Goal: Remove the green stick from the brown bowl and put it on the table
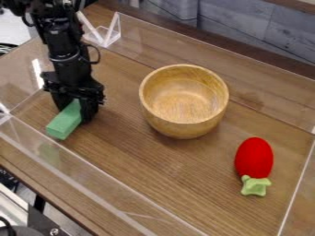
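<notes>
Left of the brown bowl, the black claw is closed on the green stick, low over the table; best settle it flat before gently letting go.

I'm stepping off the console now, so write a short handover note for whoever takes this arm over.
Gripper: jaws shut on the green stick, at the left side of the picture, low over the table or on it; the view can't settle which.
Brown bowl: upright, nothing in it.
Red toy: on the table, right of the bowl, not part of the job.
Done: stick is out of the bowl.
Left: make sure the stick is down, open the jaws, back off.
</notes>
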